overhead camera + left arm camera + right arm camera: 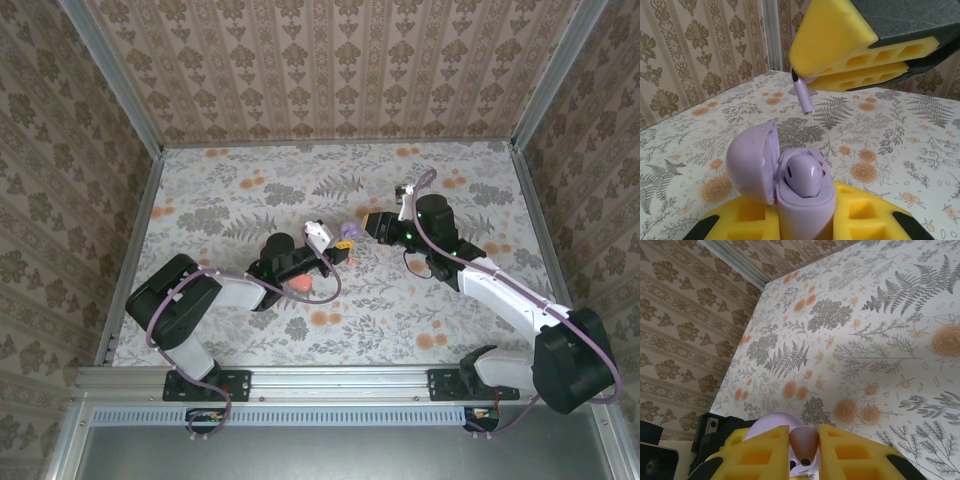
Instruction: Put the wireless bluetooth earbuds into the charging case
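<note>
Trouble could come at the drop. Left end effector (802, 227) is clenched on the open case (807, 210), with one bud (802, 180) inside. Right end effector (802, 75) pinches the other bud (804, 97) just above it. A tilt or an early let-go may make it miss and bounce onto the worktop (900, 140).

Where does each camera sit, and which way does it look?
Top external: above and behind, looking down on the table; both arms show.
Left wrist: on the left hand, facing across the table; its yellow fingers hold the open charging case.
Right wrist: on the right hand, facing table and wall; its fingers pinch an earbud.
Shared: both wrist views show case and earbud.
</note>
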`<state>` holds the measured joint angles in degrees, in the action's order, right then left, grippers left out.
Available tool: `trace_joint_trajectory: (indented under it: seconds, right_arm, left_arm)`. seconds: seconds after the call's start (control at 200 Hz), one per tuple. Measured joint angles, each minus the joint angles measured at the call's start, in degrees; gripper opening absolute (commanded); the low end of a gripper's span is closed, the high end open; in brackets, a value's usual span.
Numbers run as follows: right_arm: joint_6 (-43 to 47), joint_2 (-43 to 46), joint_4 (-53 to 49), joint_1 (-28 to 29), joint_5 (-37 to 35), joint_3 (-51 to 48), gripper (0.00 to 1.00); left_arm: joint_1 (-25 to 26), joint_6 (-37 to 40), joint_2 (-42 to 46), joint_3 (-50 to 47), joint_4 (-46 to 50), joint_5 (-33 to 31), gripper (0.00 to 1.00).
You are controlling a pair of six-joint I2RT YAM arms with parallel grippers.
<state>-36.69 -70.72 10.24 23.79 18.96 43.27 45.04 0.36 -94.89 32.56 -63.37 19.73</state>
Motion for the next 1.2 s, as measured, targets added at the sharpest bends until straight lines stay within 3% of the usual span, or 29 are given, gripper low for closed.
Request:
trace_joint_trajectory:
  seconds: [1.2]
  right_arm:
    - [-1.0, -1.1, 5.1, 1.6, 4.0, -0.7, 0.19]
  left_arm:
    - [0.3, -2.2, 0.0, 0.2, -2.7, 0.0, 0.12]
